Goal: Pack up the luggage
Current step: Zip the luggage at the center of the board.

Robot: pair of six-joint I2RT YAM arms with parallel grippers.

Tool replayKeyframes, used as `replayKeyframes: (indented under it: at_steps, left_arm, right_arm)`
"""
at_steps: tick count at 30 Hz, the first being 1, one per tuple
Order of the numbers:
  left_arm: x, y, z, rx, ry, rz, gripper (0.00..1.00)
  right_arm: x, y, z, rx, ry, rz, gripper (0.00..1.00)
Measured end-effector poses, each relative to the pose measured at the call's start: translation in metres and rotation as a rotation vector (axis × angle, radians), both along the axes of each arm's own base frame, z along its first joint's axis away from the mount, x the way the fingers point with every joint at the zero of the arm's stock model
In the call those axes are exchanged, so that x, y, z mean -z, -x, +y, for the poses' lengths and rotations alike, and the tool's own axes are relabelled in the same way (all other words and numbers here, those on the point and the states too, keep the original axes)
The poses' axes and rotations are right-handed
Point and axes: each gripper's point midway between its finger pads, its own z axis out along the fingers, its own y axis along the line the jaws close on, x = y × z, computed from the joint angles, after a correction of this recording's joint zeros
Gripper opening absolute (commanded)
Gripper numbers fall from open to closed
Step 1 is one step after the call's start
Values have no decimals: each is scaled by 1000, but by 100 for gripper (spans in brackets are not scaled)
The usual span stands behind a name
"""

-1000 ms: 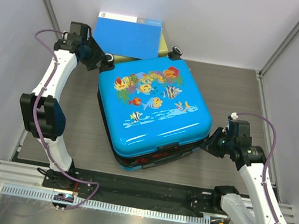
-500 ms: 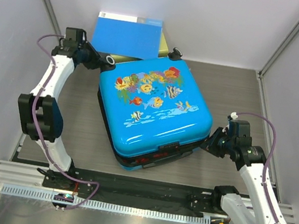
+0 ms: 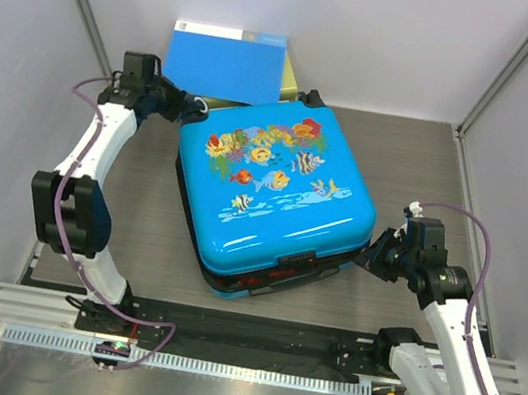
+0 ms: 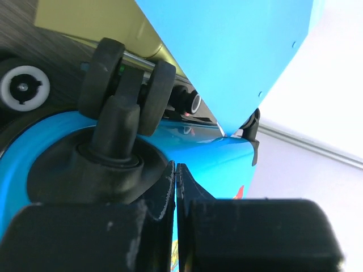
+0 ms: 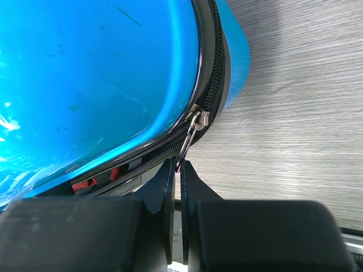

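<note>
Right now I'm seeing the luggage (image 3: 275,194) lying flat mid-table, its lid nearly down with red contents (image 3: 255,282) peeking through the near-edge gap and the blue folder (image 3: 225,64) crowding its far edge, my right gripper (image 3: 367,257) pinching the zipper pull (image 5: 190,139) at the right corner, my left gripper (image 3: 193,108) sitting closed and empty beside the far-left wheel (image 4: 127,79).

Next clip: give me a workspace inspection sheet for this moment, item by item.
Surface: grey wood-grain table.
Job's things: luggage lid down, zip not fully shut, something red in the near gap.
Clutter: blue folder and yellow-green box behind it.
Grippers: right gripper shut on zip pull; left gripper shut, beside a rear wheel.
Cables: purple cables along both arms.
Surroundings: white walls, metal frame.
</note>
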Motion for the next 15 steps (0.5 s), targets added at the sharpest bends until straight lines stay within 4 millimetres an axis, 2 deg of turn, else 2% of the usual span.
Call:
replayKeyframes:
  at_steps: [2,5,6,9,11,12,15]
  left_arm:
    - [-3,2,4,-3,-26,-1,1]
    - [-13,6,10,10,-93,2,16]
    - [-19,7,13,21,-125,-6,30]
    - [-39,10,22,43,-248,-40,42]
    - [-45,15,26,54,-315,-48,48]
    - [-43,19,28,61,-344,-42,53]
    - [-24,33,30,95,-399,19,58]
  right_arm:
    - [0,0,0,-1,1,-1,1]
    - [0,0,0,-3,3,-2,1]
    - [0,0,0,-4,3,-3,1]
    - [1,0,-1,-10,8,-6,2]
    - [1,0,-1,-17,13,-8,2]
    - [1,0,-1,-20,16,-9,2]
    - [2,1,-2,-31,25,-9,3]
